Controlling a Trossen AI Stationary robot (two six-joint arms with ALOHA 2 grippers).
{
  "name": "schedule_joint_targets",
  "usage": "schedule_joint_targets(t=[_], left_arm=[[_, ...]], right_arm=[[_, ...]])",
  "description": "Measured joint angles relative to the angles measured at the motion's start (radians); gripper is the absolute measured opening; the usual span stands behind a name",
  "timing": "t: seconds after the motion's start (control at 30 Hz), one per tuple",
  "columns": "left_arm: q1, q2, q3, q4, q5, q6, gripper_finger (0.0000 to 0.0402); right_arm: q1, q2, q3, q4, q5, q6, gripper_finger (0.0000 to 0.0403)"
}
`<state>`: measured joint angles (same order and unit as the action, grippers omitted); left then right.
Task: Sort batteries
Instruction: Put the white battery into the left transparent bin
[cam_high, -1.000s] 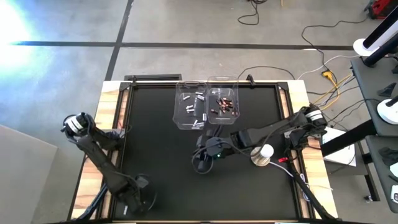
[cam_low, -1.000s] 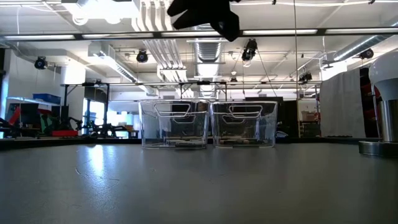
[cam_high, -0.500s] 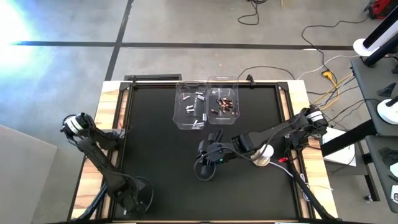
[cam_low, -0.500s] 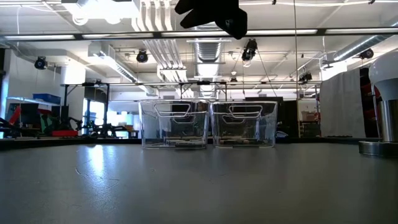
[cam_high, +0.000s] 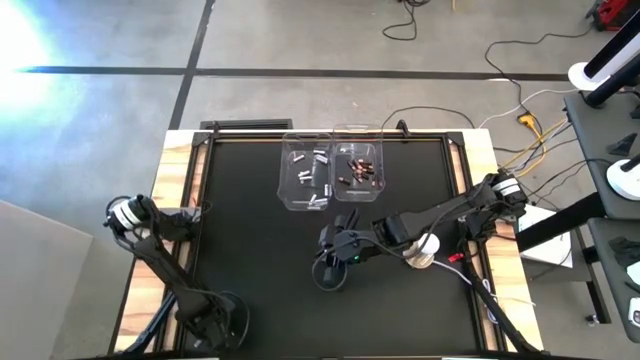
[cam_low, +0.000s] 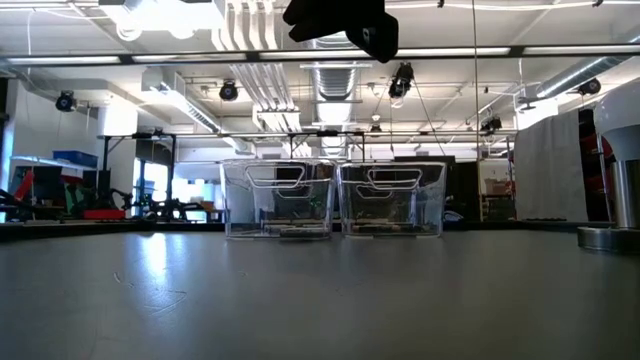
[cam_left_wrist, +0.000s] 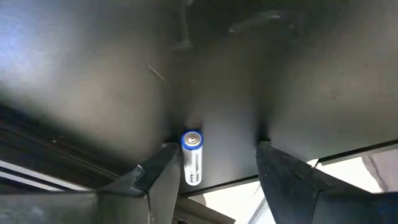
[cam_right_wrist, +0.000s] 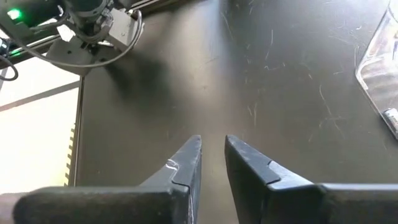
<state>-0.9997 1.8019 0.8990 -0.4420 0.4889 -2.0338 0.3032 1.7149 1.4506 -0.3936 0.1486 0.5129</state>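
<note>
Looking down past our left gripper (cam_left_wrist: 211, 163), we see its fingers spread wide over the black table mat (cam_high: 250, 230) near the front edge, a silvery-white cylindrical battery with a blue band (cam_left_wrist: 192, 158) lying just beside one finger, not gripped. Our right gripper (cam_right_wrist: 212, 150) hovers mid-table, fingers nearly together, holding nothing. Silvery batteries lie in the left clear plastic bin (cam_high: 306, 170), dark copper-ended ones in the right clear plastic bin (cam_high: 361, 166).

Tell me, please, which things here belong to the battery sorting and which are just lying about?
Job:
- battery between the left gripper's open jaws
- left bin, silvery batteries
- right bin, dark batteries

Lying about:
- white-topped metal disc
- red clip
</note>
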Motion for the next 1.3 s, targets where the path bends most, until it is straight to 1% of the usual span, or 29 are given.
schedule_joint_targets(t=[0.1,0.2,0.47,0.6,0.7,0.83,0.93,1.03,1.2,1.3], left_arm=[[0.000,0.038,0.032,-0.015,0.013,0.028,0.0177],[0.000,0.058,0.055,-0.035,0.013,0.035,0.0152],[-0.005,0.063,0.074,-0.072,-0.022,0.062,0.0059],[-0.006,0.063,0.074,-0.078,-0.028,0.063,0.0017],[-0.007,0.063,0.087,-0.095,-0.047,0.071,0.0010],[-0.010,0.067,0.146,-0.160,-0.122,0.101,0.0018],[-0.006,0.066,0.220,-0.250,-0.224,0.108,0.0017],[0.001,0.066,0.308,-0.354,-0.423,0.110,0.0016],[0.017,0.054,0.454,-0.461,-0.782,0.127,0.0015],[0.061,0.049,0.522,-0.514,-0.928,0.216,0.0015]], right_arm=[[0.000,0.000,0.000,-0.002,-0.001,0.000,0.0060],[0.000,0.000,0.000,-0.015,-0.001,0.000,0.0059],[0.008,0.000,0.000,-0.037,-0.002,0.000,0.0072],[0.009,-0.009,0.000,-0.114,-0.027,-0.037,0.0079],[0.011,-0.038,0.000,-0.204,-0.029,-0.050,0.0079],[0.014,-0.093,0.000,-0.308,-0.024,-0.075,0.0067],[0.013,-0.147,0.000,-0.341,-0.011,-0.093,0.0057],[0.013,-0.205,0.000,-0.336,-0.007,-0.120,0.0048],[0.024,-0.298,0.000,-0.330,-0.006,-0.112,0.0039],[0.054,-0.342,0.001,-0.334,-0.006,-0.097,0.0038]])
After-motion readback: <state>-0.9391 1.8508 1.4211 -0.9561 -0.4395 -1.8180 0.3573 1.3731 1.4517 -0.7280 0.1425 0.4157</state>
